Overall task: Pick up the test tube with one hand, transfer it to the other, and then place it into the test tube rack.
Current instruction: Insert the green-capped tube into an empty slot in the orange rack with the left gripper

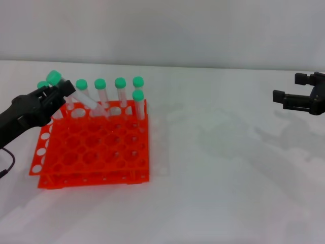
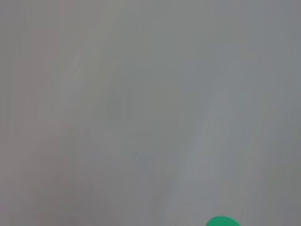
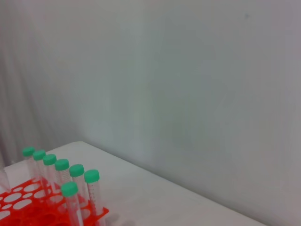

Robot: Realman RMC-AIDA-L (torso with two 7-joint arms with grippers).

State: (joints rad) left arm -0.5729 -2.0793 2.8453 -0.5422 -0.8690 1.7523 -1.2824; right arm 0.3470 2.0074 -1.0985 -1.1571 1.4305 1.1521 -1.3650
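Standing on the white bench [image 1: 213,178], the test tube rack [image 1: 96,147] sits left of centre, its near edge well back from the bench's front edge. Most of its holes are vacant. Seven green-capped tubes stand upright along its far row and far right corner, one [image 1: 138,104] just nearer than the rest. The left hand [image 1: 53,96] hovers over the rack's far left corner, closed on the test tube [image 1: 76,94], which slants with its cap up-left and its tip down among the back-row holes. The right hand [image 1: 299,94] hangs far right, well apart, its fingers spread and empty. Bare bench lies between rack and right hand.
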